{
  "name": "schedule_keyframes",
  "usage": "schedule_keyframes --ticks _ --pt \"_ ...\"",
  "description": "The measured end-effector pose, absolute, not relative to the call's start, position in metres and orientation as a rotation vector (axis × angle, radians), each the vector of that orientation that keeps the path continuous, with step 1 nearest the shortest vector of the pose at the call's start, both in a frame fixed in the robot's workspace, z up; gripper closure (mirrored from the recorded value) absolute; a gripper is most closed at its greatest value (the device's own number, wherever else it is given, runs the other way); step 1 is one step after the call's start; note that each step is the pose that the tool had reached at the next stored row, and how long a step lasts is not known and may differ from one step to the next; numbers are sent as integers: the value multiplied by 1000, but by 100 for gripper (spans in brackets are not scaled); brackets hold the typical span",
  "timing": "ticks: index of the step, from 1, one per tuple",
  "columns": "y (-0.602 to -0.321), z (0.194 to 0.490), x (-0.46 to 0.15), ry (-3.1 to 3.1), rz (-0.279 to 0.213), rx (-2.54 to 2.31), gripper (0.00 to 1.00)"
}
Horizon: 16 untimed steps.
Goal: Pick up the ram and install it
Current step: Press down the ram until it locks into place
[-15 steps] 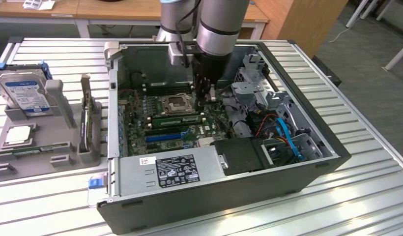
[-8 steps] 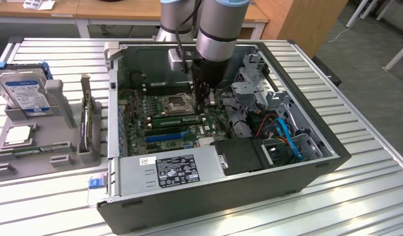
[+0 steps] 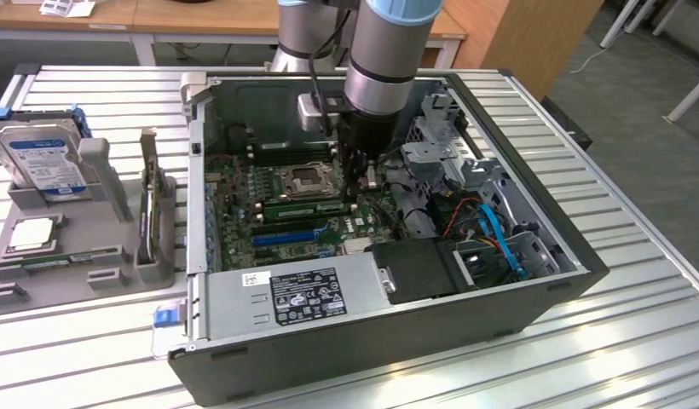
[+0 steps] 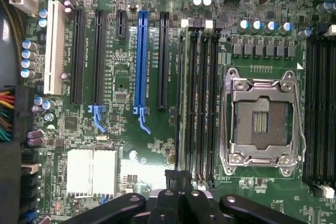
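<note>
Wrist view showed my gripper point(image 4: 178, 178) shut, empty (as far as I could see), over one end of the ram point(image 4: 181, 103), which stood edge-on in a slot beside the socket point(image 4: 261, 121).

The arm point(image 3: 384, 51) is a silver-grey tube with a light blue cap and a black band. Its gripper point(image 4: 181, 195) is black with round pivot screws, and a black cable point(image 3: 315, 64) runs beside the tube.

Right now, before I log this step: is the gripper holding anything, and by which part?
No, nothing. The gripper is shut, down inside the computer case beside the memory slots; no memory stick is pinched in it.
</note>
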<state>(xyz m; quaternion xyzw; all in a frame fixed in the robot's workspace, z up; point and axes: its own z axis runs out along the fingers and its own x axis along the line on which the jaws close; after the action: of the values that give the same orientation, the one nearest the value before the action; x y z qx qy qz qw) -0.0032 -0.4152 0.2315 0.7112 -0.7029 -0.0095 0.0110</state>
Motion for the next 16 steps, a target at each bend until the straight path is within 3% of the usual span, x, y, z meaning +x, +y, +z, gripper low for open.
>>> schedule_keyframes --ticks 16 --pt "-410 223 -4 -2193 -25 2218 89"
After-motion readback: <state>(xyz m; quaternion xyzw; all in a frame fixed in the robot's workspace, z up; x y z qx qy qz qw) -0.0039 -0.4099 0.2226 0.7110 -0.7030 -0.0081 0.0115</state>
